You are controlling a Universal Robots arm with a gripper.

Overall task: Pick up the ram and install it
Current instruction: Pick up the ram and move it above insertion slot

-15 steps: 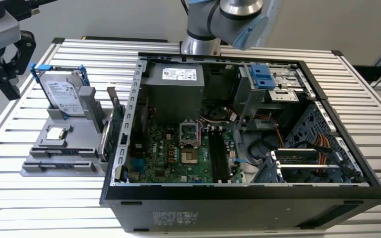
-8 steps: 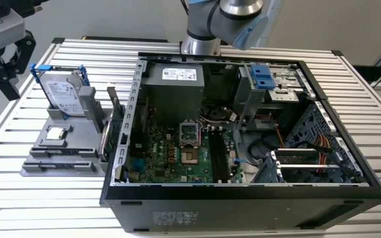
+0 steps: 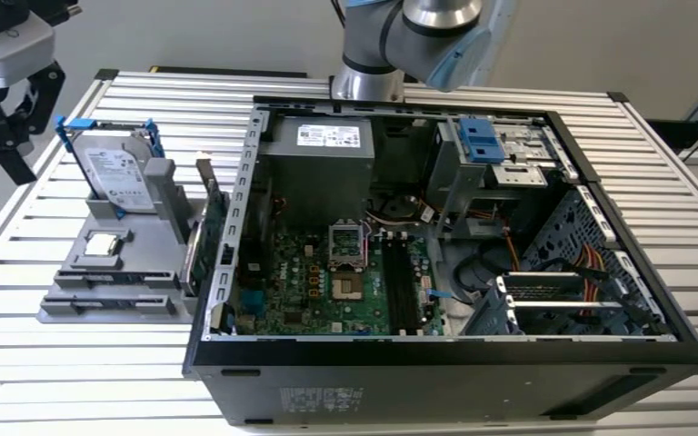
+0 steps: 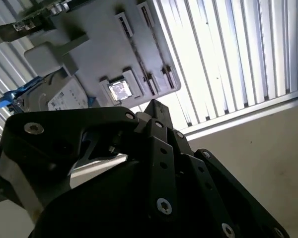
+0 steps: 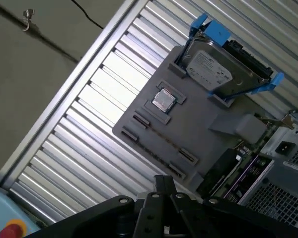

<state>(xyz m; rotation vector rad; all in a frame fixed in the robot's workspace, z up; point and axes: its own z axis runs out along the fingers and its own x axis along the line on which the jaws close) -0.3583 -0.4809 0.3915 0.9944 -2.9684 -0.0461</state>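
Note:
My gripper (image 3: 4, 127) hangs off the table's far corner at the exterior view's left, above and clear of the grey parts fixture (image 3: 106, 304). Nothing shows in it. In both wrist views its black body (image 4: 154, 163) (image 5: 164, 208) looks down on that fixture. Two thin brownish strips stand in the fixture's two long slots, each between its own pair of clips. They look like the ram seen edge-on, though I cannot be sure. The open computer case (image 3: 222, 350) lies beside the fixture, with dark memory slots (image 3: 400, 282) on its green motherboard.
On the fixture stand a hard drive (image 3: 119, 177) in a blue bracket, a small silver processor chip (image 3: 104, 243) and a green expansion card (image 3: 212, 232) against the case wall. The arm's base (image 3: 367, 54) rises behind the case. Slatted table (image 3: 83, 363) surrounds everything.

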